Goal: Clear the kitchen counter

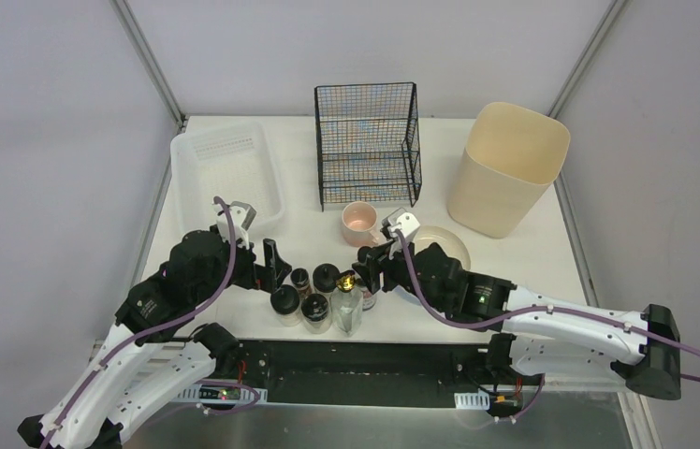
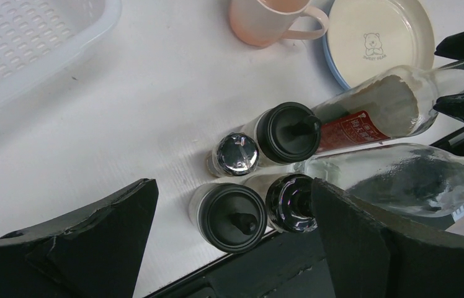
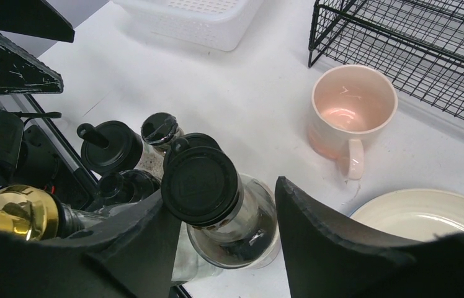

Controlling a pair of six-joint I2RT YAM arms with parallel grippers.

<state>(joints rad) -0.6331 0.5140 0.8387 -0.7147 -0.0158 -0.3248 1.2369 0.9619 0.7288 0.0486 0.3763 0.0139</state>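
The white kitchen counter (image 1: 515,253) holds a cluster of spice jars and bottles at its near edge. My left gripper (image 1: 276,271) is open; in the left wrist view (image 2: 236,242) its jaws stand wide on either side of a black-lidded jar (image 2: 236,217) and a shiny dark-capped jar (image 2: 288,202). My right gripper (image 1: 368,267) is open; in the right wrist view (image 3: 229,248) its jaws straddle a glass bottle with a black cap (image 3: 201,183), the left finger close against it. A pink mug (image 1: 360,222) and a cream plate (image 1: 444,243) sit behind the cluster.
A translucent white tray (image 1: 225,173) is at the back left, a black wire rack (image 1: 368,140) at the back middle and a tall beige bin (image 1: 505,168) at the back right. A clear gold-capped bottle (image 1: 347,299) stands between the grippers.
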